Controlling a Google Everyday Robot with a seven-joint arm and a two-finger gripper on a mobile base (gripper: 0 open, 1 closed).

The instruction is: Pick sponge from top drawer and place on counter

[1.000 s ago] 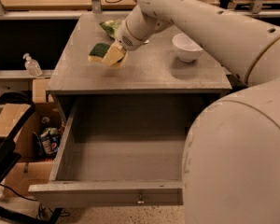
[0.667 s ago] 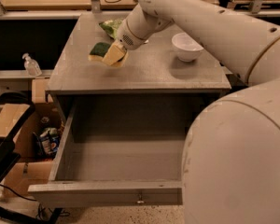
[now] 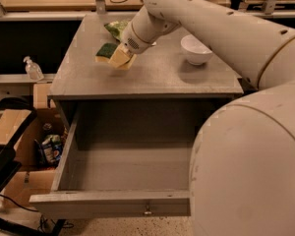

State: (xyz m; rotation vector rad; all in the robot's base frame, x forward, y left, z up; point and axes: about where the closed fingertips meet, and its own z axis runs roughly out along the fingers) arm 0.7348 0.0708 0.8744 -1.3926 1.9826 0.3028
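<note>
The claw [image 3: 119,59] hung over the back-left part of the counter [image 3: 157,80], opening at the sponge [image 3: 107,49]. I could not make out the separate jaws, only that the sponge sat tilted at the tip, its green face up and to the left, its yellow foam toward the wrist. It looked just above the grey top, with a shadow under it. I could not tell whether its low corner touched.

Just behind the sponge lay a crinkled green snack bag [image 3: 117,28], close to the counter's rear edge. A white bowl [image 3: 195,48] stood well to the right, with the arm [image 3: 211,28] passing above it. Between the sponge and the counter's front lip I saw a wide bare stretch. The left edge lay fairly near the sponge.

The top drawer [image 3: 113,204] stood pulled fully out below the front lip, its floor bare where I could see it. Its small knob [image 3: 147,211] showed on the front panel. The robot's own body covered the drawer's right side. Left of the cabinet stood a clear bottle [image 3: 33,69] on a low shelf, and cardboard boxes [image 3: 10,132] beneath.
</note>
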